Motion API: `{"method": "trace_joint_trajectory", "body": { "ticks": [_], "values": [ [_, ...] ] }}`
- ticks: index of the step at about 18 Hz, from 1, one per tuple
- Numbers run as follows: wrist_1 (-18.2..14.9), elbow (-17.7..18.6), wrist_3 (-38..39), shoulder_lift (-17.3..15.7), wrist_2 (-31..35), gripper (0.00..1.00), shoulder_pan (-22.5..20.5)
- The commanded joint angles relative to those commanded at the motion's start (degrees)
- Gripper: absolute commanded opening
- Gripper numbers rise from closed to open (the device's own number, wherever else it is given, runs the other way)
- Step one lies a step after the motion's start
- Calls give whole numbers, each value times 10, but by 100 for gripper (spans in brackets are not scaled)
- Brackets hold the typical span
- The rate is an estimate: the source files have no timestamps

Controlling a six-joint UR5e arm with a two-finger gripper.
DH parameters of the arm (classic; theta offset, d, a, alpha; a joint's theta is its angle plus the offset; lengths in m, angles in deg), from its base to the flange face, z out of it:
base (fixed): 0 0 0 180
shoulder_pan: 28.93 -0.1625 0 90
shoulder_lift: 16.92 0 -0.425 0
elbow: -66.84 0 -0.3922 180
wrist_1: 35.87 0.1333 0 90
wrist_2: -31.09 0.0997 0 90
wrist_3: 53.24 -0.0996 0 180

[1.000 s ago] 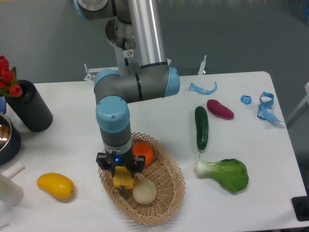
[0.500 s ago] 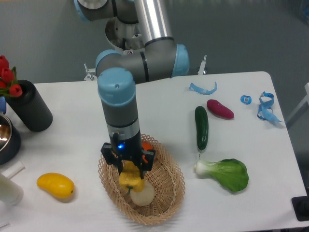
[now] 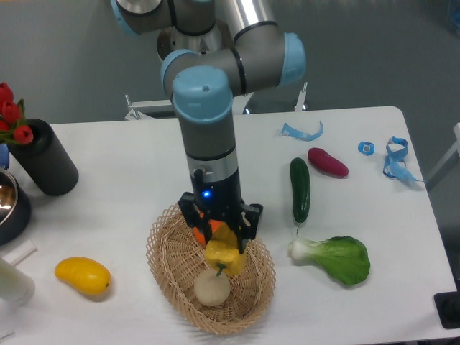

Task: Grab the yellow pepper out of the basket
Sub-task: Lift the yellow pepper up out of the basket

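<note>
Over the basket point(image 3: 167, 253), the end effector point(image 3: 223, 246) is clenched on the yellow pepper point(image 3: 225, 256). Pepper hangs above a pale round fruit point(image 3: 213, 287), stem down.

We see a woven wicker basket point(image 3: 172, 266), rough and matt, on a smooth matt white worktop point(image 3: 374, 215). The yellow pepper point(image 3: 225, 256) looks glossy, the cucumber point(image 3: 300, 190) shiny, the black cylinder point(image 3: 44, 158) matt.
</note>
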Motion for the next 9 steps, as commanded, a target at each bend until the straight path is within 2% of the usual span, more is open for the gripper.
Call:
{"method": "trace_joint_trajectory", "body": {
  "ticks": [9],
  "values": [
    [-3, -4, -13, 1, -9, 35, -22]
  ]
}}
